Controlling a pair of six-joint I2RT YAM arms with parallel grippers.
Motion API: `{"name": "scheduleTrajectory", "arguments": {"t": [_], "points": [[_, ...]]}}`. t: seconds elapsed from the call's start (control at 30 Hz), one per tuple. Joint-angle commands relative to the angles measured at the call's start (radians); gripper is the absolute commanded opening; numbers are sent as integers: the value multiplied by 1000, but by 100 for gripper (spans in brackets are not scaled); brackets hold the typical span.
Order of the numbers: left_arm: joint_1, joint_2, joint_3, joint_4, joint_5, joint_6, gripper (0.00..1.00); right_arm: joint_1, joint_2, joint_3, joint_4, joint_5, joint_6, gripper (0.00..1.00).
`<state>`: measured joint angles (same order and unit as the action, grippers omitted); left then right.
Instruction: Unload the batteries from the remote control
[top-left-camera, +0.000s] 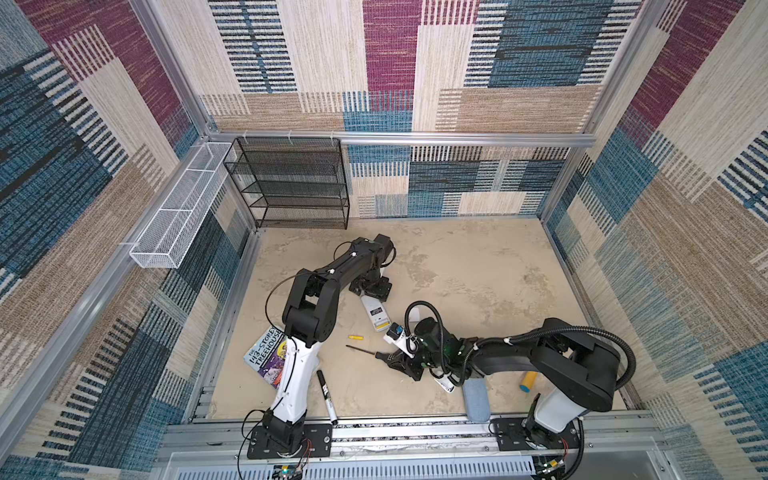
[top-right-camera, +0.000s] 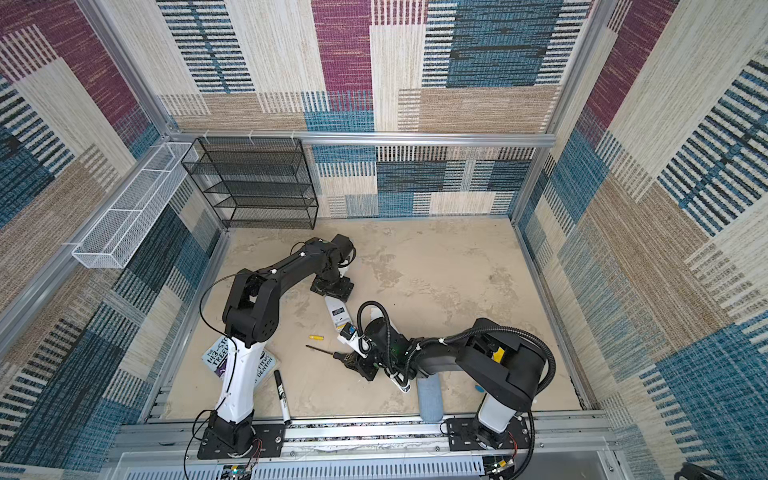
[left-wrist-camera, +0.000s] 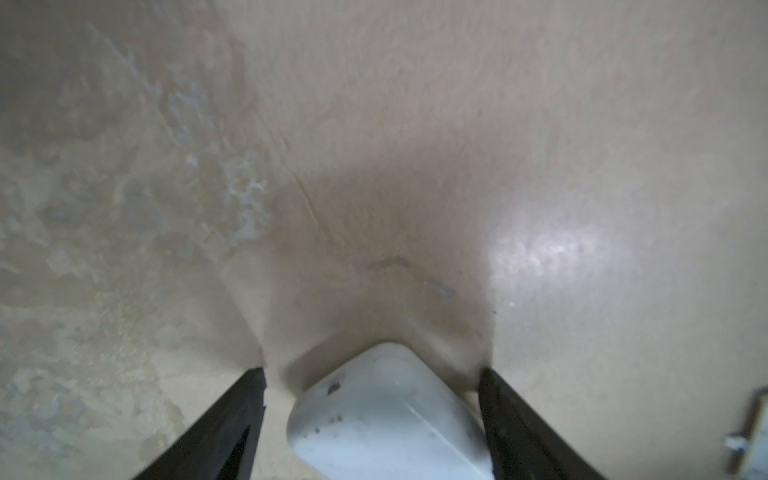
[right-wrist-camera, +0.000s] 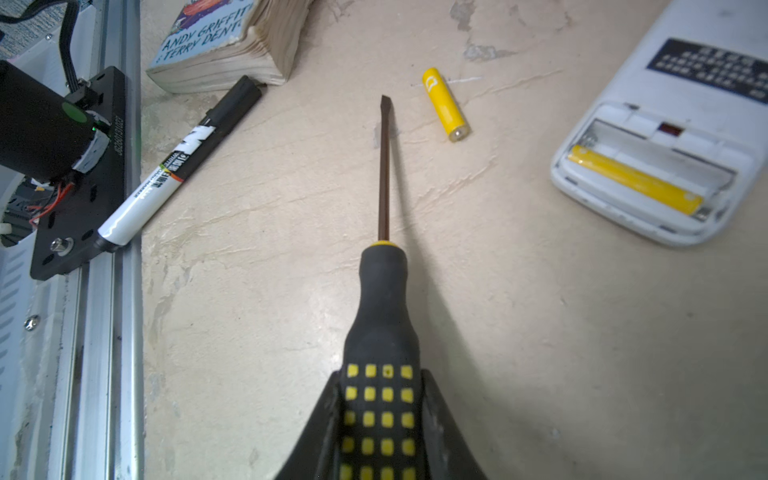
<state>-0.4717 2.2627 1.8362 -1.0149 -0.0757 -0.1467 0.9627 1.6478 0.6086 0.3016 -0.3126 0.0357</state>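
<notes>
Along the near edge of the worktop (top-left-camera: 478, 266), a black-and-white marker (top-left-camera: 327, 397) lay towards the left corner. A grey-blue oblong case (top-left-camera: 477, 400) lay partly over the edge rail, nearer the right. A yellow cylinder with a blue end (top-left-camera: 528, 381) sat just beyond the case, towards the right corner. Beside the marker, by the left edge, lay a paperback book (top-left-camera: 266, 355) titled "143-Storey Treehouse", partly hidden by the left arm.

A little farther in, near the middle, the right gripper (right-wrist-camera: 380, 415) was clamped on the black, yellow-dotted handle of a flat-blade screwdriver (right-wrist-camera: 384, 174). Its shaft pointed towards the left edge. Whether the tip touched the worktop could not be told. Just beyond the tip, a loose yellow battery (right-wrist-camera: 445, 106) lay on the bare worktop, apart from both the screwdriver and the remote.

Farther still, a white remote control (top-left-camera: 375, 312) lay face down near the middle of the worktop, with its battery compartment open at the nearer end. A second yellow battery (right-wrist-camera: 636, 180) sat inside that compartment, in the slot closest to the remote's end.

At the remote's far end, the left gripper (left-wrist-camera: 372, 374) had its fingers spread, one on each side of the rounded casing. There was a clear gap on one side.

At the far left corner, a black mesh shelf rack (top-left-camera: 291, 183) stood against the back wall. A white mesh basket (top-left-camera: 178, 208) hung on the left wall.
</notes>
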Motion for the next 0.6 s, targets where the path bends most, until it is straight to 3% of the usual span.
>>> {"name": "scheduleTrajectory", "arguments": {"t": [0.0,0.17,0.57], "points": [[14,5,6,-18,-62,-16,84,-2,-15,-1,-53,12,13,0],[33,7,28,-19,-54,-1,90,-2,-54,-7,-53,4,10,0],[80,13,28,-23,-76,-2,85,-20,-165,22,-161,70,56,0]]}}
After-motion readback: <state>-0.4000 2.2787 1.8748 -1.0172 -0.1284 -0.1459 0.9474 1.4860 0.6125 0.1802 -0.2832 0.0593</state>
